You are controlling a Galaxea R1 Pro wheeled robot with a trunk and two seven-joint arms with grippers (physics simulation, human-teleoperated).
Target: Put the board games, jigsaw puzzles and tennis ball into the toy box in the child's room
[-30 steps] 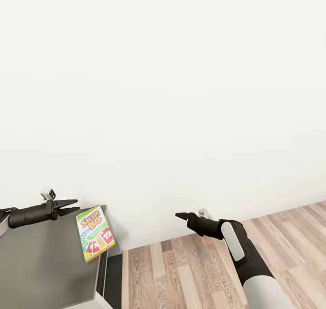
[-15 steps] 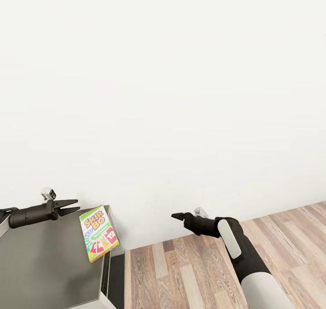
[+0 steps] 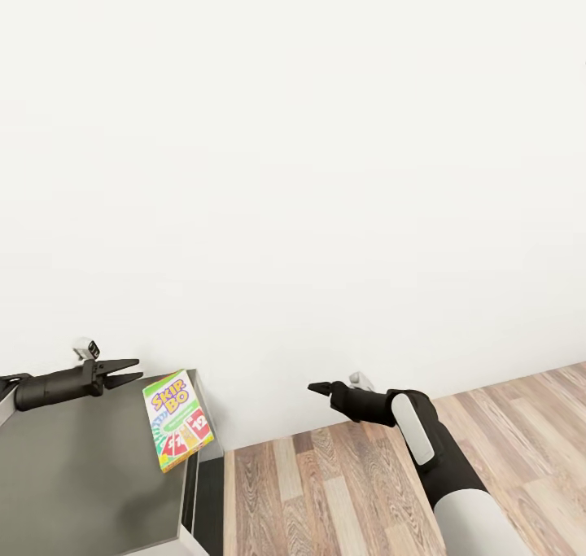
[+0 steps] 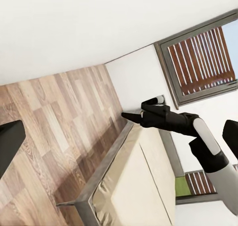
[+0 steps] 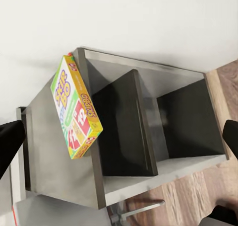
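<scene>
White wall, dark grey side unit (image 3: 81, 475): Skip-Bo box (image 3: 178, 418) lying at its corner, awaiting boxing; left gripper (image 3: 122, 372) hovering agape, empty; right gripper (image 3: 319, 389) pointing, also open.

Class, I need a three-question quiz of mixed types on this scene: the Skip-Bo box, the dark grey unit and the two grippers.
1. True or false: the yellow-green Skip-Bo card box lies wholly on the dark grey side unit's top.
2. Multiple choice: the left gripper is A) clamped on the box, B) open, apart from the box, C) resting on the wood-plank floor.
3. Fill in: in the head view, the right gripper hangs above the ____.

Key
1. False: one corner juts past the unit's edge, plain in the right wrist view.
2. B
3. Floor
</scene>
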